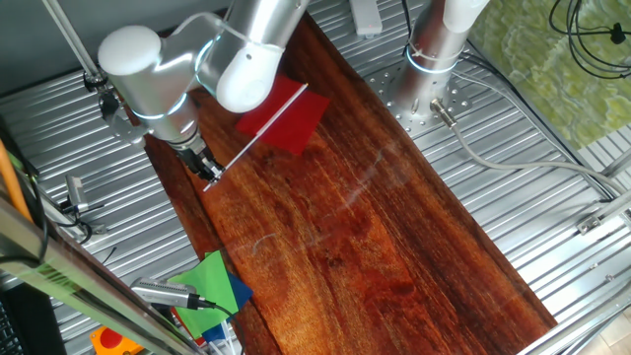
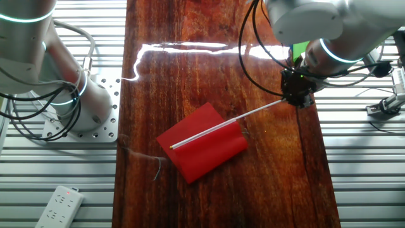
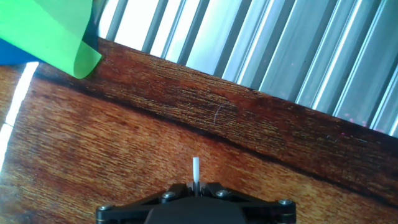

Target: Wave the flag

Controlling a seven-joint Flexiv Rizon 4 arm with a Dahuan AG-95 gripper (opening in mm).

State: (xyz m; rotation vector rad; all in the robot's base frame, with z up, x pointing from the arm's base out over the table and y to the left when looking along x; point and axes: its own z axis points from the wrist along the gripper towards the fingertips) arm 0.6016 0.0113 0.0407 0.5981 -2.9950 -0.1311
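Observation:
The flag (image 1: pixel 294 120) is a flat red rectangle on a long thin white stick. In one fixed view it hangs over the wooden board, partly behind the arm's elbow. My gripper (image 1: pixel 209 174) is shut on the stick's free end at the board's left edge. In the other fixed view the red cloth (image 2: pixel 204 142) lies low over the board, and the stick (image 2: pixel 253 113) slants up to the gripper (image 2: pixel 297 98). In the hand view the stick's white tip (image 3: pixel 196 169) pokes out between the closed jaws of the gripper (image 3: pixel 196 188).
A long dark wooden board (image 1: pixel 375 237) lies on a ribbed metal table (image 1: pixel 523 168). Green and blue paper pieces (image 1: pixel 212 286) lie at the board's near left corner, green also in the hand view (image 3: pixel 50 31). A second arm's base (image 1: pixel 434 54) and cables stand at the right. A power strip (image 2: pixel 60 206) lies on the table.

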